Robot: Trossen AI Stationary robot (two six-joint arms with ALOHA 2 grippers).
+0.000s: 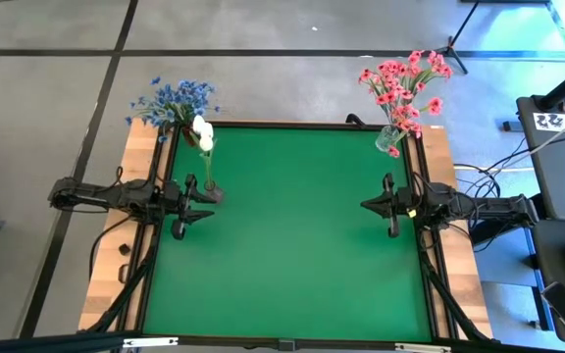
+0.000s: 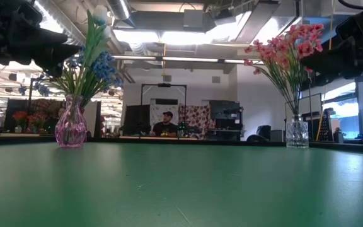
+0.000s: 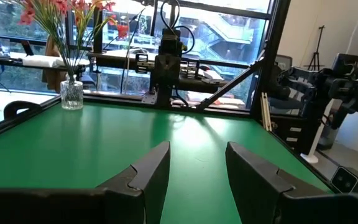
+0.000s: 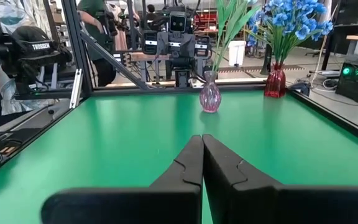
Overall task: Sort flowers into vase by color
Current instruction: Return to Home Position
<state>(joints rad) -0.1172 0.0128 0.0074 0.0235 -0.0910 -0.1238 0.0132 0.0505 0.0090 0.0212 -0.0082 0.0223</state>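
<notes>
Two arms are sitting raised at the side edges of the mat [image 1: 292,255], holding nothing. Left gripper [image 3: 197,151] is showing its fingers apart, hovering just beside the purple vase [image 1: 211,191]. Right gripper [image 4: 202,140] is showing its fingers pressed together across the mat, well apart from any vase. White buds [image 1: 203,132] are standing in the purple vase. Farther back, blue flowers [image 1: 175,98] are filling a red vase [image 4: 275,81] at the far left corner, and pink flowers [image 1: 405,83] a clear vase [image 2: 297,133] at the far right corner. No loose flowers are showing on the mat, so sorting is looking finished. These flowers are likely handling light, with thin bendy stems and soft blooms. Pinching mid-stem, gently, seems best, as vases could be tipping easily. Beyond the table a person [image 2: 164,123] is sitting.
</notes>
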